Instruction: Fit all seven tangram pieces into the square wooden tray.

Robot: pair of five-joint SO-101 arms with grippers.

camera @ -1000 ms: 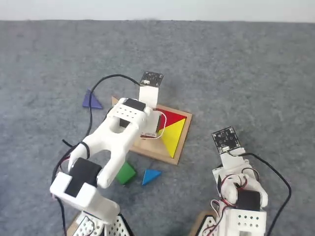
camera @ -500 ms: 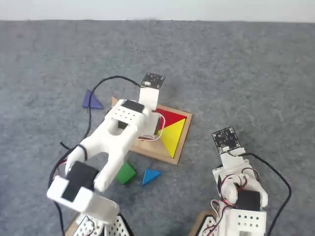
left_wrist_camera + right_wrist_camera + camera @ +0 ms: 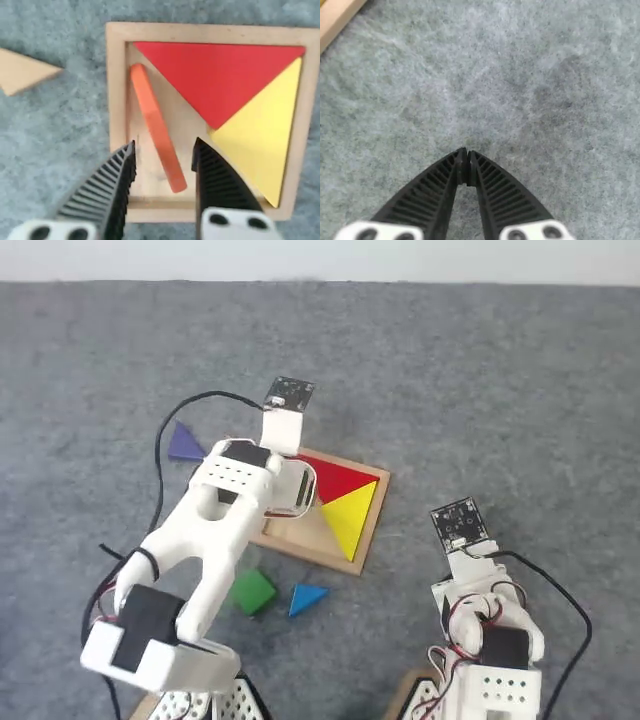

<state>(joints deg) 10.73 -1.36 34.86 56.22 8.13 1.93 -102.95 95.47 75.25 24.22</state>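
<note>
a grey felt mat covers the counter (image 3: 500,390), its nap fuzzy and slightly mottled. the square wooden tray (image 3: 322,558) sits near the middle, turned at a slant, with a pale raised rim and a smooth bare floor.

two large flat triangles fill the right half of the tray. the red triangle (image 3: 340,480) lies along the far side and the yellow triangle (image 3: 352,518) along the right side. their shorter edges meet in one straight seam.

in the left wrist view the red triangle (image 3: 220,75) and yellow triangle (image 3: 260,150) look matte and sharp-cornered. a narrow orange piece (image 3: 150,110) slants across the bare floor of the tray (image 3: 116,100). it seems to stand on a long edge, though i cannot be sure.

the left gripper (image 3: 164,145) hangs over this part of the tray. its ribbed black jaws are spread, with the near end of the orange piece between them. i cannot tell if they touch it. a pale tan triangle (image 3: 22,75) lies on the felt beside the tray, apart from it.

three pieces lie loose on the counter. a thick green square block (image 3: 250,592) and a small blue triangle (image 3: 307,597) sit just near of the tray. a purple triangle (image 3: 185,445) sits to its far left.

the right gripper (image 3: 466,152) is pressed together, holding nothing, over bare felt at the near right.
</note>
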